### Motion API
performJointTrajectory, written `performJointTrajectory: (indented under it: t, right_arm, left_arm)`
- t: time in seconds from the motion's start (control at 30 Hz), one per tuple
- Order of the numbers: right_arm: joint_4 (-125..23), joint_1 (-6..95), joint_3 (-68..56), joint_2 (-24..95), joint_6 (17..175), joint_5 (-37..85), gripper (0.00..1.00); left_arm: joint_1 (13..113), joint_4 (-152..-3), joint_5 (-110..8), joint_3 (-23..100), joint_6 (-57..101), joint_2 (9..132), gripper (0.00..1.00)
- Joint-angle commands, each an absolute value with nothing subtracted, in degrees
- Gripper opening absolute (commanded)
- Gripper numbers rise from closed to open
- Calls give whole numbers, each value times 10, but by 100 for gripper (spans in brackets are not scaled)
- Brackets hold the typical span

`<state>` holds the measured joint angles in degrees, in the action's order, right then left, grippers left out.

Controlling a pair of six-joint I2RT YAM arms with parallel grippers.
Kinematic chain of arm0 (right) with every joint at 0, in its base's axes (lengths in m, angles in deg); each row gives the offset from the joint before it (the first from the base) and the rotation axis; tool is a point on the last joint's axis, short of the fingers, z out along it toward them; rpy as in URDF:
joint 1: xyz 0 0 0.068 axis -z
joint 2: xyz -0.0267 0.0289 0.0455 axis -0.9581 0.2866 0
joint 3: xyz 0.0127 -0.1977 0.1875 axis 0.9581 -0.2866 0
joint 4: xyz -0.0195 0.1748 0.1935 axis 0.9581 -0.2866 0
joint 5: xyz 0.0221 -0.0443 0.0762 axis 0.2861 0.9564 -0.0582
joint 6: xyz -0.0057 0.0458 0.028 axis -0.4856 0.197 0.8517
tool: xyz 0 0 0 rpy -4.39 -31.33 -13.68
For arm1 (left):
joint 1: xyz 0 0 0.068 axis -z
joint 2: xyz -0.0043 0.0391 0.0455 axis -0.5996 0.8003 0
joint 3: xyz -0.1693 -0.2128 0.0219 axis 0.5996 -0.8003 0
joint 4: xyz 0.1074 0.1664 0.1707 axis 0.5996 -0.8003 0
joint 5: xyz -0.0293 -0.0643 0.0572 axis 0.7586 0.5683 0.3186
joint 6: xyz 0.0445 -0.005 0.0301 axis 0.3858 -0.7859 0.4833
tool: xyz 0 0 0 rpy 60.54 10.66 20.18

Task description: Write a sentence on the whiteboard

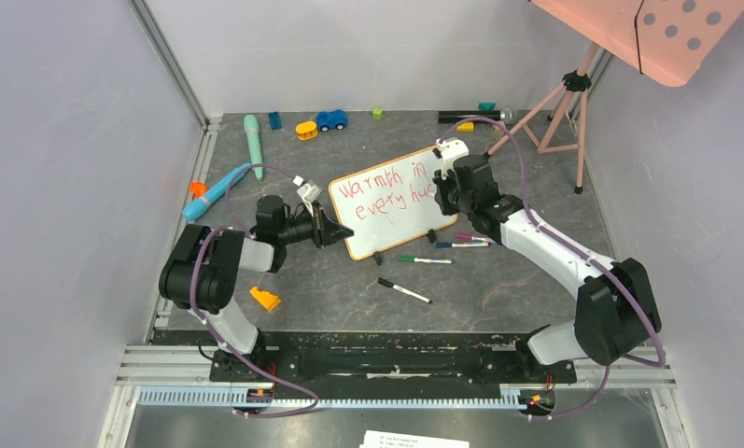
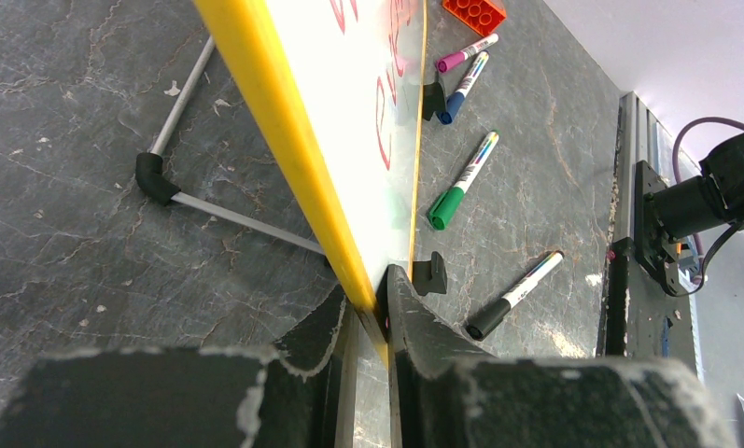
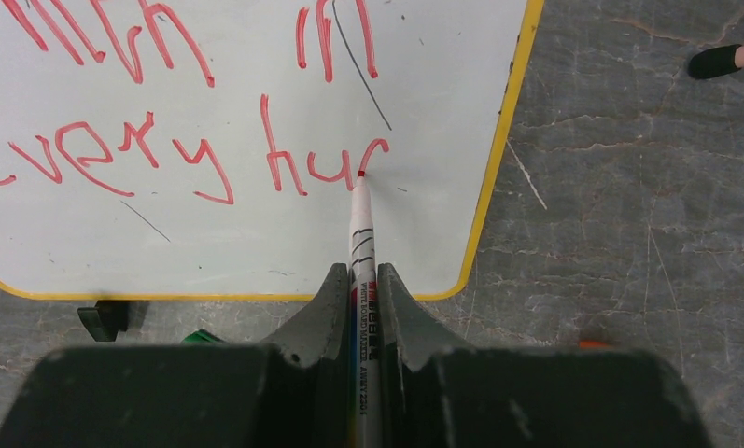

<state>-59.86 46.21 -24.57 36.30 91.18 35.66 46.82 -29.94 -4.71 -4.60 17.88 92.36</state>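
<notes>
- The left gripper pinches the whiteboard at its near-left corner, jaws pressed on the yellow rim
- The right gripper clamps a red marker
- Just ahead of that gripper, the marker tip touches the board at the unfinished last letter of the sentence

From above, your right gripper covers the end of the words on the board, so you cannot see the last letter there. The right wrist view cuts the words off at the top and left. The back end of the marker is cut off by the bottom edge of that view. In the left wrist view you see the board almost edge-on, and its red writing is blurry. The print on the paper is too small to read.
</notes>
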Motion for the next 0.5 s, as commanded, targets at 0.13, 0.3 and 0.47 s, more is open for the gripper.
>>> performJointTrajectory:
  t: [0.13, 0.3, 0.47]
  right_arm:
    - [-589, 462, -254, 351, 917, 380, 0]
    - [-595, 464, -227, 366, 913, 389, 0]
    - [-596, 464, -212, 374, 910, 397, 0]
  left_arm:
    - [465, -298, -82, -38, 216, 928, 2]
    - [465, -298, -82, -39, 216, 927, 2]
    - [465, -297, -82, -39, 216, 927, 2]
